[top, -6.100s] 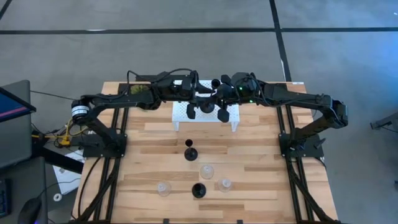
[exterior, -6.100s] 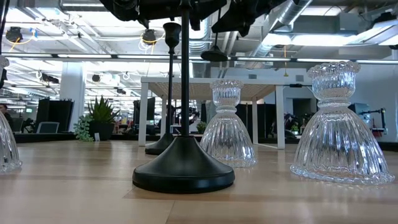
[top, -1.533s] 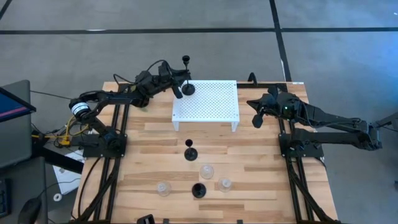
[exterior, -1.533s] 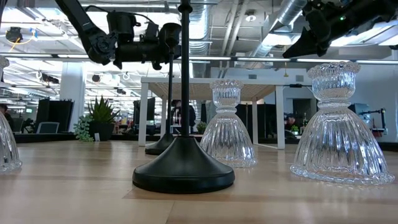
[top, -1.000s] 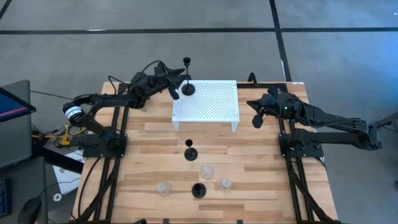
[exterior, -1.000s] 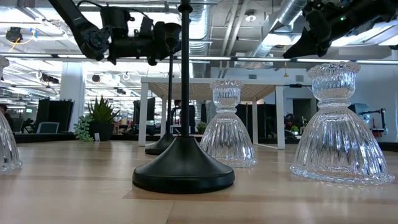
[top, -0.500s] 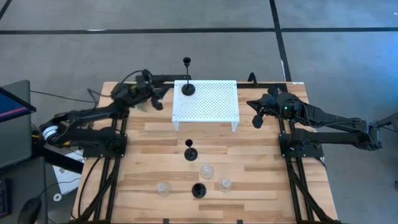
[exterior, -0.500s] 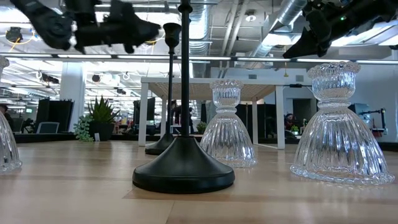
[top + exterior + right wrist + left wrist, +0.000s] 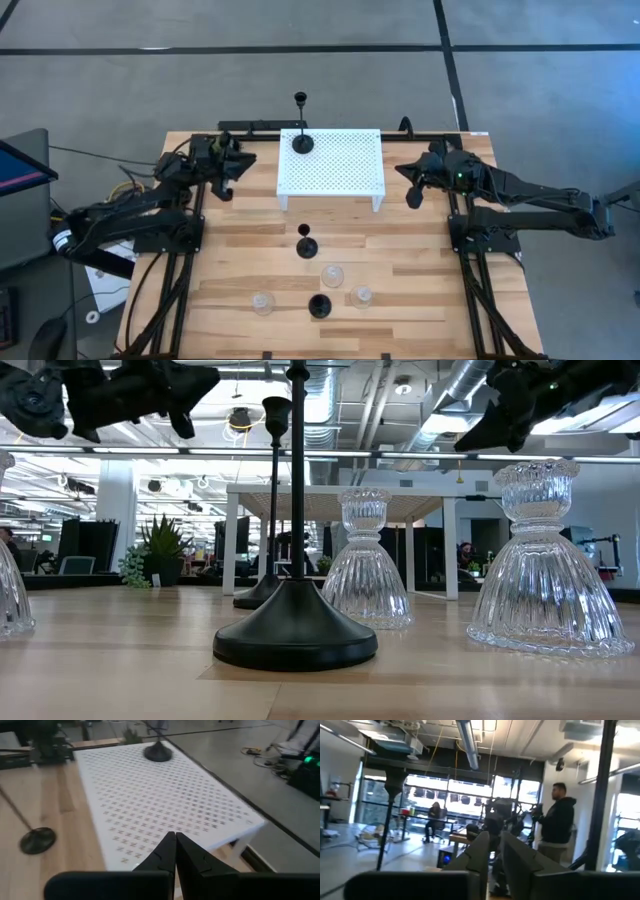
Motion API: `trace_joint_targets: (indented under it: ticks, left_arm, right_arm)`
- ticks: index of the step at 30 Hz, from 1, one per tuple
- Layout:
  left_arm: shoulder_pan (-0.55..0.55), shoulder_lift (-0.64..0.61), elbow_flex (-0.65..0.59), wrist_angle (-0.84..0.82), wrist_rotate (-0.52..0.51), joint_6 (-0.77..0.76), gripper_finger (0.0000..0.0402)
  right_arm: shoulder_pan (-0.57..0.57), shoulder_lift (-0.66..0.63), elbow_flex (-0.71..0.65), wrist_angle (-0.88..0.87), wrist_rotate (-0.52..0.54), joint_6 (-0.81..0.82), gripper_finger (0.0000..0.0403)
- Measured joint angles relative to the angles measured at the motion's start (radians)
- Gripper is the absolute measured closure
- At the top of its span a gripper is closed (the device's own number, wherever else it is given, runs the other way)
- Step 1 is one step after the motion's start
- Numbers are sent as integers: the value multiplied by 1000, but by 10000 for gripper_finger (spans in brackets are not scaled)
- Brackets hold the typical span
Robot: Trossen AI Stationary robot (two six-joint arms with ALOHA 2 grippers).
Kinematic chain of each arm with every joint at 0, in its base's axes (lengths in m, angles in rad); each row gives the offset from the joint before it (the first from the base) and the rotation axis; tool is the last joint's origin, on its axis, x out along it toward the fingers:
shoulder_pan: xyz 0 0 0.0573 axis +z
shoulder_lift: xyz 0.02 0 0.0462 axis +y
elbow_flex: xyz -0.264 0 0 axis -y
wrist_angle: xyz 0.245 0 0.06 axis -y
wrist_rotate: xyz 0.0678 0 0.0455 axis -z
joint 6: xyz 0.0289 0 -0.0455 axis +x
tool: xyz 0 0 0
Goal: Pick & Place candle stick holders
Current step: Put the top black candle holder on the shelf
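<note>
One black candle stick holder [image 9: 301, 142] stands by its disc base on the far left corner of the white perforated rack [image 9: 340, 165]; its base [image 9: 157, 754] shows in the right wrist view. Two more black holders [image 9: 306, 245] [image 9: 319, 305] and three clear glass ones [image 9: 332, 274] [image 9: 362, 296] [image 9: 263, 302] stand on the table nearer the front. My left gripper [image 9: 240, 162] hangs left of the rack, shut on nothing, its fingers [image 9: 480, 855] nearly together. Right of the rack, my right gripper [image 9: 411, 198] is shut with nothing in it.
The rack fills the table's far middle. The near holders stand close together [image 9: 295, 630], a glass one [image 9: 540, 580] beside the front black one. A small green plant [image 9: 150, 555] sits far left. A person [image 9: 560, 825] stands in the room beyond the table.
My left gripper has drawn back from the black holder on the rack toward the table's left edge, turning as the arm folded in. The holder stays upright on the rack.
</note>
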Motion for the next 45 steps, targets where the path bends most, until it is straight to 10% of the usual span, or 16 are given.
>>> trace_joint_targets:
  ticks: [7,33,45]
  left_arm:
    - [-21,1,-26,-8,148,-6,397]
    - [-22,-11,-145,-29,166,48,399]
    - [-228,-65,-145,-49,22,103,399]
  right_arm:
    - [88,0,0,12,1,1,403]
    - [279,0,0,54,252,-3,403]
    - [278,2,0,68,252,0,403]
